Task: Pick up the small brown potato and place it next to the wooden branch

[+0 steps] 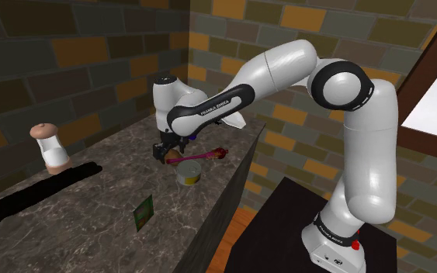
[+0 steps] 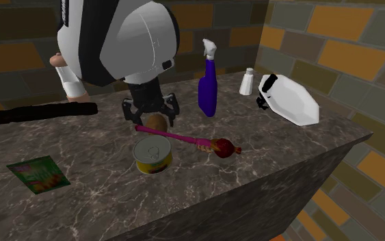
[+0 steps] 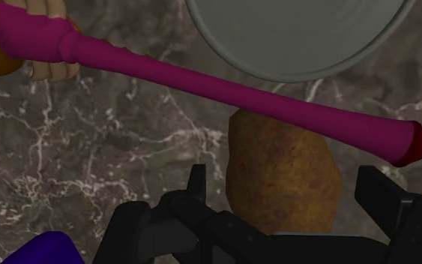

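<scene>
Tool point(image 3: 283, 176) open astride the brown potato point(image 3: 280, 199) — not touching it — magenta stick point(image 3: 224, 86) just beside.

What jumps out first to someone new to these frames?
The black gripper, open, straddles a brown potato on the marbled counter without touching it. Just beyond the potato lies a magenta stick with a reddish knobbed end, and a yellow-sided tin can stands right past the stick.
</scene>
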